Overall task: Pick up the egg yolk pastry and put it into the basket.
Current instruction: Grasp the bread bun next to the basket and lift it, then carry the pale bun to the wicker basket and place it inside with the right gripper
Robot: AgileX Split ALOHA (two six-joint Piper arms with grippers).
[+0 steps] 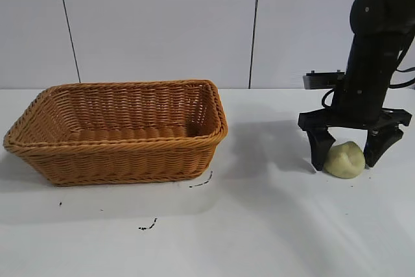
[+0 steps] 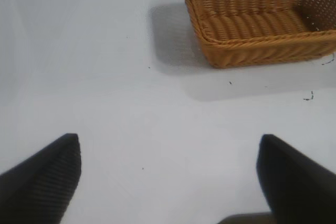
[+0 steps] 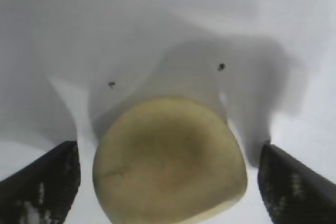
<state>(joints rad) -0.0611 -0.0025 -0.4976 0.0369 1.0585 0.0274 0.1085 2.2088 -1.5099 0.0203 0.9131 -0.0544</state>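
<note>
Pale yellow, matte and dough-like, the egg yolk pastry (image 1: 345,159) sits on the white desk (image 1: 259,225) well to the right of the basket (image 1: 117,131), low between the two black fingers of the right gripper (image 1: 349,154), which points straight down over it. That straddle makes sense: coming from above puts one finger on each flank of the lump, so a squeeze should catch its widest part without shoving it sideways. In the exterior view the left finger looks to be touching or just beside the pastry and the right one just beside it, while the right wrist view shows desk on both sides of the pastry (image 3: 169,161), so the jaws bracket it but are not clenched on it (grip not made yet, my reading), and it rests on the desk, not lifted. The wicker basket stands empty, mouth up, long side to the camera, an easy target for a drop from above. The left gripper (image 2: 168,179) appears only in its own wrist view, parked over bare desk with its jaws released wide and nothing between them, the basket (image 2: 257,30) farther off. That view misses the pastry entirely. The exterior view gives the pastry-to-basket layout and the small dark specks on the desk in front of the basket; the right wrist view alone shows the dented top and the side gaps.
</note>
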